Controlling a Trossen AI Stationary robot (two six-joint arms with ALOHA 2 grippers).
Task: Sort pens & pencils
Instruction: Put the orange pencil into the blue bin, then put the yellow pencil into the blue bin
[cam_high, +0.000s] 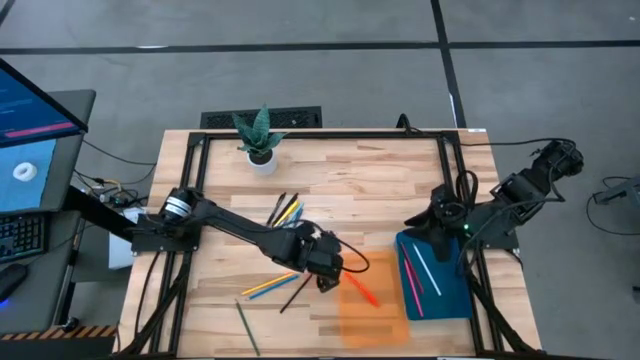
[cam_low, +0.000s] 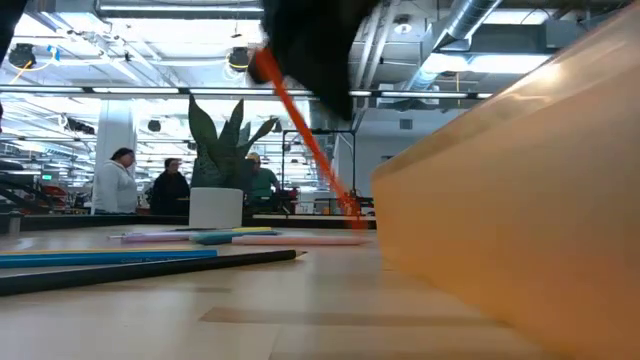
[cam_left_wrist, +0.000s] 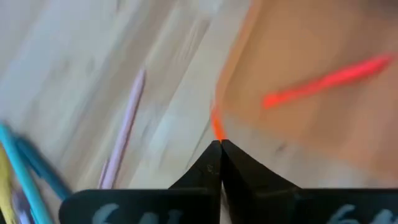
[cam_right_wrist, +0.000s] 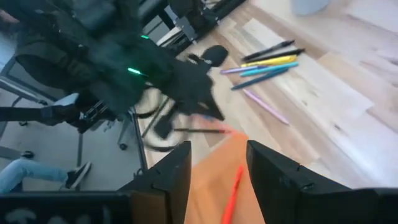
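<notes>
My left gripper (cam_high: 328, 274) hovers at the orange tray's (cam_high: 385, 322) left edge, shut on an orange pen (cam_low: 305, 130). A second red-orange pen (cam_left_wrist: 323, 79) lies flat inside that tray. The blue tray (cam_high: 450, 295) to its right holds pink and white pens (cam_high: 415, 275). More pens and pencils lie loose on the wood: a mixed bunch (cam_high: 285, 210) toward the far side, a yellow and a blue one (cam_high: 268, 287), a black one (cam_high: 295, 294) and a green one (cam_high: 247, 326). My right gripper (cam_right_wrist: 217, 168) is open and waits above the blue tray's far end. My left gripper pinches the orange pen between its two shut fingertips, at the pen's upper end (cam_left_wrist: 216, 127). In the low view the pen slants down from the gripper toward the orange tray's rim (cam_low: 350, 205). Whether its lower end touches anything, I cannot tell.
A potted plant (cam_high: 258, 142) stands at the table's far edge. A monitor and keyboard (cam_high: 25, 170) sit off the table's left side. People stand far behind the table (cam_low: 120, 180). Bare wood shows between the plant and the trays.
</notes>
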